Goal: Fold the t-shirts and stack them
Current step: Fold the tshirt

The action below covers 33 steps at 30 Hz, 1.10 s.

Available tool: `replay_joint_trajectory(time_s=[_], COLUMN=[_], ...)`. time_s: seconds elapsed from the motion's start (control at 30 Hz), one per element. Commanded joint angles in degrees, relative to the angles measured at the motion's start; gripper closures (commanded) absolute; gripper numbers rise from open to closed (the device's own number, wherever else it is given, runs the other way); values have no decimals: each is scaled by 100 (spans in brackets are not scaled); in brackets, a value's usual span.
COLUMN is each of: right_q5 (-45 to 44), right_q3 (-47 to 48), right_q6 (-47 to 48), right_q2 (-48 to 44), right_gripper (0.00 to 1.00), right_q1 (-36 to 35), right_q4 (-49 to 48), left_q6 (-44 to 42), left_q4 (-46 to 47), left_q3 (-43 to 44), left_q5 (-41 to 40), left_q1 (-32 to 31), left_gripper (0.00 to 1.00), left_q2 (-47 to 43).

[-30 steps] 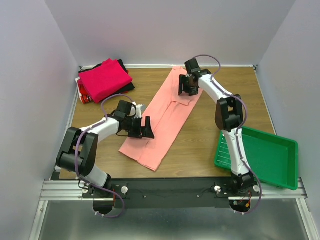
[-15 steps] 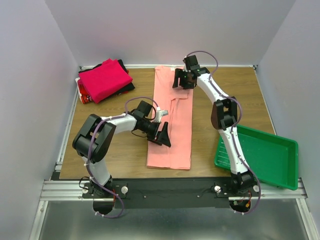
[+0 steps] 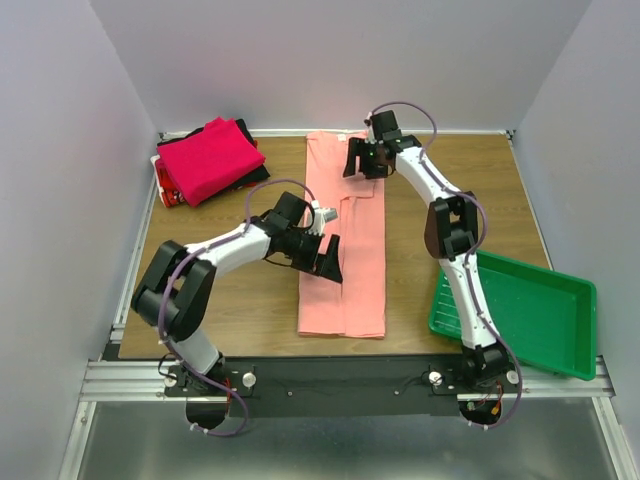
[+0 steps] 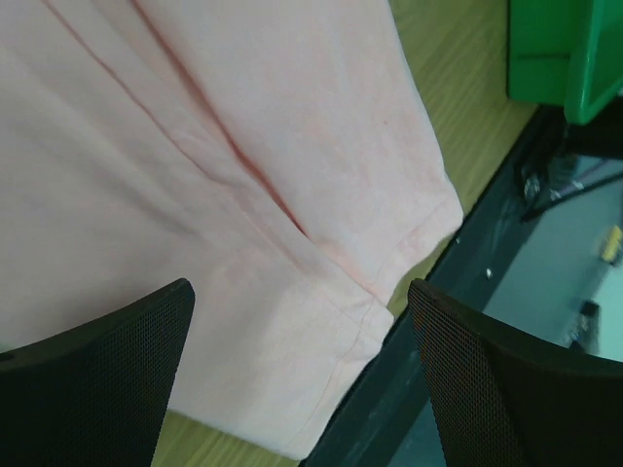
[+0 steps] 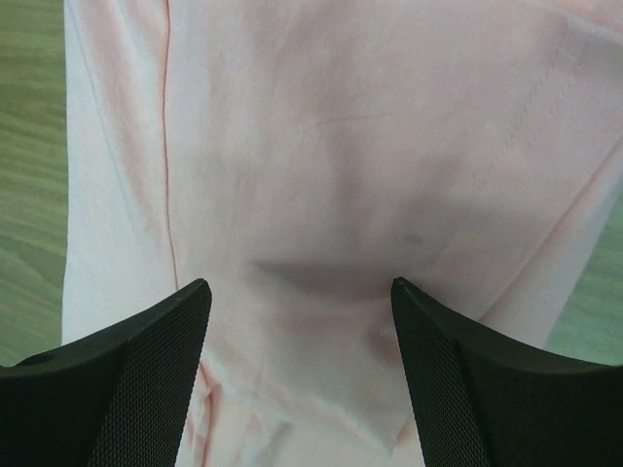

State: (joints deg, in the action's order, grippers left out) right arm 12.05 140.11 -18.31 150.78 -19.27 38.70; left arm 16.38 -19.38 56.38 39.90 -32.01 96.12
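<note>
Both the left gripper (image 3: 328, 262) and right gripper (image 3: 365, 168) hung released over the salmon-pink t-shirt (image 3: 360, 290); we judged matching corner pinches essential.

The salmon-pink t-shirt (image 3: 345, 250) is soft matt cloth, smooth apart from shallow creases and stitched hems. At 10 o'clock the magenta t-shirt (image 3: 210, 158) looks like similar matt cloth. The table (image 3: 250, 300) shows brown wood grain with a low sheen. At 4 o'clock the green tray (image 3: 530, 315) is glossy moulded plastic. Along the 6 o'clock edge the rail (image 3: 115, 380) is bare silvery metal. The fingers (image 4: 97, 379) of the left gripper (image 4: 300, 292) and right gripper (image 5: 300, 284) are matt black with a fine dotted texture.
</note>
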Motion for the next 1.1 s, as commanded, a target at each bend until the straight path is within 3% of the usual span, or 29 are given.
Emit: replay_joint_trajectory(time_s=[0.0,0.1,0.27,0.53,0.83,1.07], right_q5=[60,-27,-10,481,518,430], right_q3=[-552,-1116,-3063,-6081,-8120,-8886], right_q6=[266,354,249,-444,-1279,-1842], right_q2=[-943,-1848,-3184,-5319,-6534,-6842], right_gripper=[18,18,18,21,26,31], right_q1=[2,2,-42,-305,-1210,-1878], right_q4=[-20,-64,-64,173,586,499], left_q6=[128,216,348,629,1174,1359], left_q4=[-224,-303,-760,-972,-690,-708], left_q3=[277,268,93,-706,-1488,-1832], left_q5=[-1325,-1844,-2346,-2189,-1679,-1634], left_q1=[-25,-25,-25,-25,-33,-60], left_gripper=[2,2,2,12,21,27], left_q2=[-698,-1129,-1341,-1823,-2237,-2527])
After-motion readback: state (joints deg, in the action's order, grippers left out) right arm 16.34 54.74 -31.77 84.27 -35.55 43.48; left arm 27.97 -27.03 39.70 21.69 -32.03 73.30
